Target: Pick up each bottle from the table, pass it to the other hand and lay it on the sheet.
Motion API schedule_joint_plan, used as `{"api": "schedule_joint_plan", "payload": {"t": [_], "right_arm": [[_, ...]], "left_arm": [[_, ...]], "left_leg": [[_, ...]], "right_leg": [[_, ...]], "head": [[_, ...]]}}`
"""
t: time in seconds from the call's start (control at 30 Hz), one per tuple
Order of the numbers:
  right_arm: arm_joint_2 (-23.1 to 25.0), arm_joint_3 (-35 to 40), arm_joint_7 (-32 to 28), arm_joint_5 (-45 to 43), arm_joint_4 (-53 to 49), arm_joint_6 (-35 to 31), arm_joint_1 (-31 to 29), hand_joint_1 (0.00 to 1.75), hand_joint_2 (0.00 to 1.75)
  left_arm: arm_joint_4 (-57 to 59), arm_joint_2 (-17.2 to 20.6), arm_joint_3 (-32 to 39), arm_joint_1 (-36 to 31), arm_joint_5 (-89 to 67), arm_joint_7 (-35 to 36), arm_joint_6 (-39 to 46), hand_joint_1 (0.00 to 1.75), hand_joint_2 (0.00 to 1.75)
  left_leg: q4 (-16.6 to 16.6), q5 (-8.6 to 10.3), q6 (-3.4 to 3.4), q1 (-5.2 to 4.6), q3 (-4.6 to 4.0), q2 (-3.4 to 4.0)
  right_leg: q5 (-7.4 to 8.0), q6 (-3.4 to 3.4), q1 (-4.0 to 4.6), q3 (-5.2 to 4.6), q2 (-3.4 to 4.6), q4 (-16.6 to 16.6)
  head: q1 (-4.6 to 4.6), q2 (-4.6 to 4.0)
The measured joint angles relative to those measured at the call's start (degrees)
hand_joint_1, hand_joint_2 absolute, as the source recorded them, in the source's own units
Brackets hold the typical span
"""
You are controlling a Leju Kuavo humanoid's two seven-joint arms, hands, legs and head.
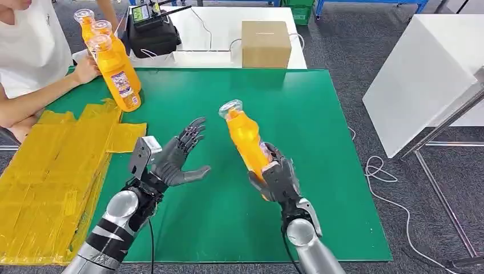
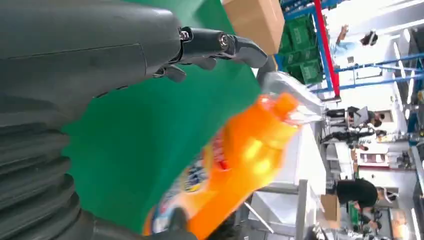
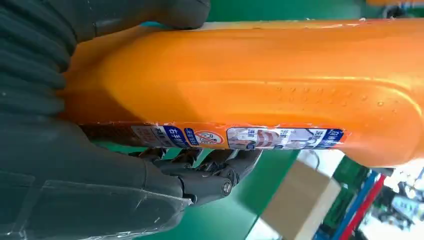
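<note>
R hand clamped round the lower body of an orange juice bottle, lifted off the green mat, neck tilted toward the L side, clear cap end up. R wrist view: bottle body across the palm, label strip facing the camera, dark fingers curled under it. L hand raised over the mat, fingers spread, palm turned to the bottle, holding nothing, small gap between them. L wrist view: bottle just beyond the L fingertips, blurred. Yellow sheet lies at the mat's L edge. Three more orange bottles stand at the far L corner, a person's hand beside them. Cardboard box behind the mat.
</note>
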Motion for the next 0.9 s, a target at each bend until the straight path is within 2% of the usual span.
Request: {"api": "schedule_joint_plan", "payload": {"t": [0.6, 0.9], "right_arm": [[0.96, 3.78, -0.63, 1.70, 3.69, -1.51, -1.66, 1.75, 1.75], [1.64, 4.04, -2.19, -0.88, 1.07, -4.18, -1.76, 1.75, 1.75]], "left_arm": [[1.11, -0.15, 0.44, -0.47, 1.79, 0.31, 0.52, 0.00, 1.75], [2.08, -0.15, 0.44, -0.47, 2.71, -0.24, 0.72, 0.00, 1.75]], "left_leg": [[0.00, 0.00, 0.00, 0.00, -0.02, 0.02], [0.00, 0.01, -0.01, 0.00, -0.03, 0.02]], "right_leg": [[0.00, 0.00, 0.00, -0.03, 0.01, 0.00], [0.00, 0.00, 0.00, -0.03, 0.01, 0.00]], "head": [[0.02, 0.00], [0.02, 0.00]]}}
